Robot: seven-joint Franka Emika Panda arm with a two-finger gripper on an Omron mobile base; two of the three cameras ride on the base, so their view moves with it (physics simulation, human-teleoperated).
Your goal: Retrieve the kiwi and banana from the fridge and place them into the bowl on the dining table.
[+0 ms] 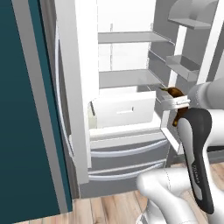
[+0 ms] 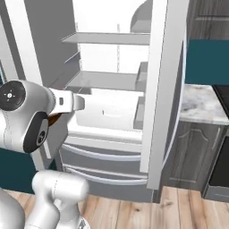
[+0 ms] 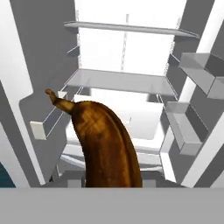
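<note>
The banana (image 3: 107,146) hangs before the open fridge (image 1: 127,83), level with its drawer (image 1: 124,109), stem toward the shelves (image 3: 120,81). Door bins (image 3: 201,72) stand right of the shelves. A counter (image 2: 201,103) lies right of the fridge, over cabinets (image 2: 190,154).

Tall grey-silver French-door fridge (image 1: 78,109): both doors swung open, white interior with glass shelves, white crisper drawer low inside, two grey bottom drawers closed.

Brown, overripe curved banana (image 3: 105,146): stem end up and tilted left, standing close before hand camera, in front of open fridge interior. Brown bit also visible beside arm (image 1: 174,92).
</note>
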